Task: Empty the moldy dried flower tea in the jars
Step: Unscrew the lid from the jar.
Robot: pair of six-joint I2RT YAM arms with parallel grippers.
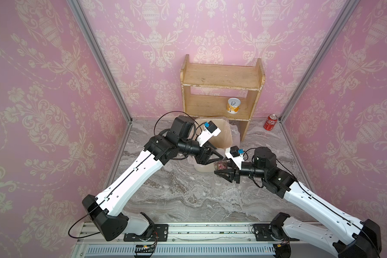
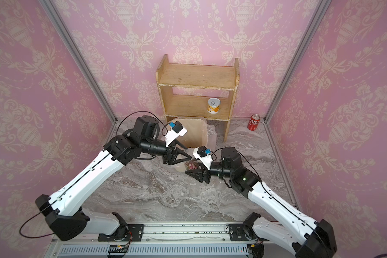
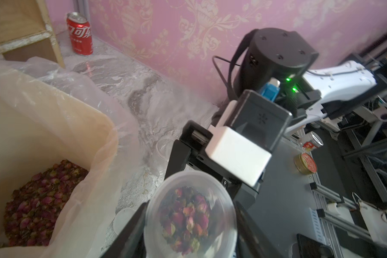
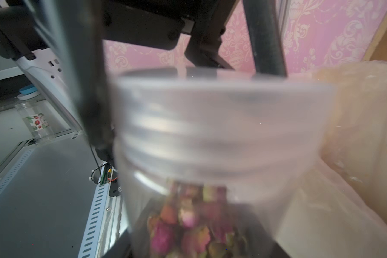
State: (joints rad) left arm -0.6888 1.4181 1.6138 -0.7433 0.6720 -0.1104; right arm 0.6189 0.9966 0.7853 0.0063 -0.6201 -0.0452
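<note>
The right claw (image 1: 221, 169) pinches the see-through jar (image 4: 210, 178) by its side and holds it about upright, just beside the lined bin (image 1: 229, 138), with the dried flower tea (image 4: 188, 223) sitting low inside. The left claw (image 3: 189, 223) is over the jar's top and squeezes the round lid (image 3: 190, 194) between its two fingers, in line with the jar's long way. I think the lid must be twisted off next, and the bin is close for tipping.

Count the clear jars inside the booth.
3. One jar with tea is clamped between the left gripper and right gripper beside the bin; two empty jars stand on the marble near it. Arms may hide more.
</note>
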